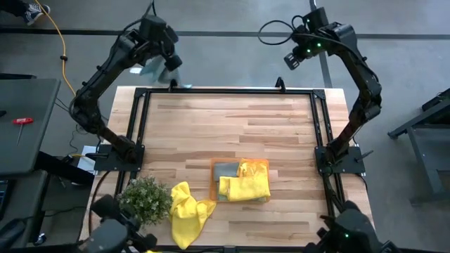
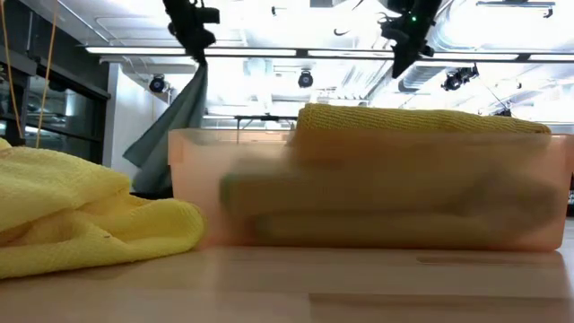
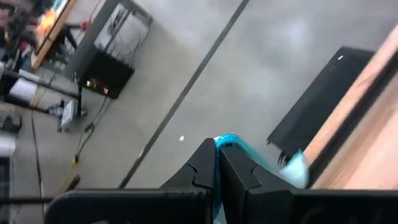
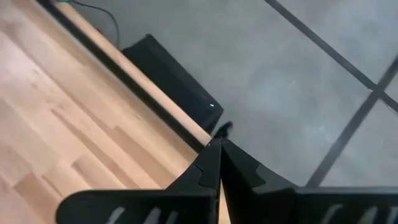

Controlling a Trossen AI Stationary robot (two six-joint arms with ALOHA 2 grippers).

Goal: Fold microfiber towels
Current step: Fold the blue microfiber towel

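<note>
Right, left tool is raised above the far-left edge of the table, fingers pressed together, pinching a light blue towel. Left wrist view shows a teal strip of it squeezed between the fingers; low view shows the cloth hanging at a slant from that tool, clear of the tabletop.

Right tool is up at about the same height off the far-right corner, fingers pressed together, holding nothing; floor and the table edge lie beyond its tips.

Everything else sits on the near side of the table, well apart from both tools:
- orange tray, roughly between the two tools and towards the front, with folded yellow towels and a grey-blue towel in it. Low view: yellow top layer rises above the tray wall.
- crumpled yellow towel on the table just beside the tray, on the left tool's side, unfolded.
- potted plant next to that towel, near the front-left corner.
</note>
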